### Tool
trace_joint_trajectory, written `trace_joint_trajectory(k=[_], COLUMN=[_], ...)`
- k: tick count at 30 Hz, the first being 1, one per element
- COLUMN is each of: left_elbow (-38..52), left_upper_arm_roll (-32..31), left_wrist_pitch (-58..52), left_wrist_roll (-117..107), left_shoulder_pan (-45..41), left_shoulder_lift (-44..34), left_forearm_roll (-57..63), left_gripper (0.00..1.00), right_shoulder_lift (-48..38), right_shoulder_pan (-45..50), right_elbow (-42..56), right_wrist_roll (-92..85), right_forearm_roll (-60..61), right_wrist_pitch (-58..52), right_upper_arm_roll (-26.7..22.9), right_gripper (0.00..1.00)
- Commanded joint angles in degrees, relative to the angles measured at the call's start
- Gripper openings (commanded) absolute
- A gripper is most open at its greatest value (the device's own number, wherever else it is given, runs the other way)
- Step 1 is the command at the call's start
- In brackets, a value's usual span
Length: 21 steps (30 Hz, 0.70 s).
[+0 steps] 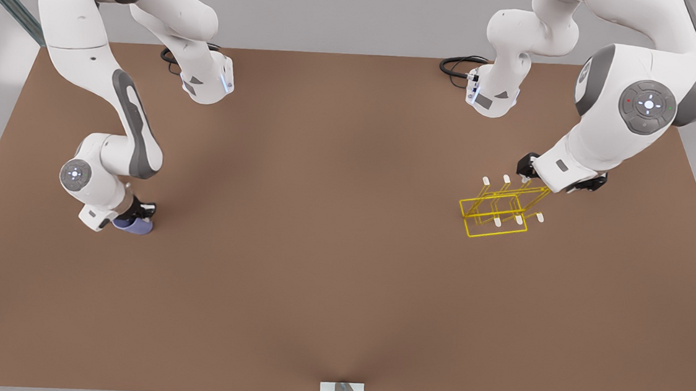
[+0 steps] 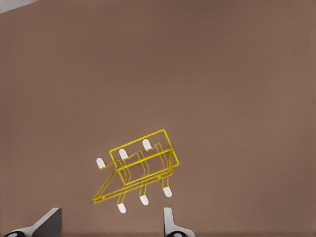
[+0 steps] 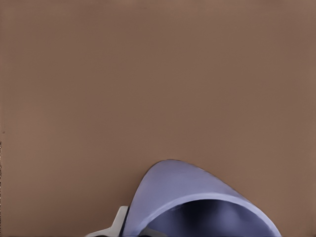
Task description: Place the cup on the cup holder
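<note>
Even, diffuse light is cast over the brown surface (image 1: pixel 331 250), with a paler band through its middle (no glare seen). Only faint, soft shadows are thrown beneath the arms. Renders are crisp in the front view, softer in the wrist views.

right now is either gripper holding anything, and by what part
The right gripper is at the cup, apparently at its rim, but a closed grip cannot be confirmed. The left gripper is open, holding nothing, beside the cup holder.

The brown table (image 1: pixel 331 250) carries the cup holder (image 1: pixel 495 213) and the cup (image 1: pixel 134 225).
</note>
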Motion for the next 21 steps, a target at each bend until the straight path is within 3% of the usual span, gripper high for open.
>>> trace_joint_trajectory(k=[1,6,14,21], left_elbow=[0.03,0.03,0.03,0.03], left_upper_arm_roll=[0.01,-0.07,0.01,0.01], left_wrist_pitch=[-0.03,-0.38,-1.44,-1.79], left_wrist_roll=[0.04,0.04,0.04,0.04], left_shoulder_pan=[0.05,0.05,-0.04,-0.39], left_shoulder_lift=[-0.06,-0.06,-0.06,0.03], left_forearm_roll=[0.03,0.03,0.03,0.03], left_gripper=[1.00,1.00,1.00,1.00], right_shoulder_lift=[-0.07,0.10,1.51,5.37], right_shoulder_pan=[0.04,2.67,9.00,17.00], right_elbow=[2.33,15.24,25.71,26.85], right_wrist_roll=[-3.54,-2.32,-1.70,-5.56], right_forearm_roll=[-0.25,0.19,8.98,36.83], right_wrist_pitch=[-4.72,-18.69,-28.88,-32.58], right_upper_arm_roll=[0.00,0.00,0.61,2.55], right_gripper=[0.21,0.21,0.21,0.21])
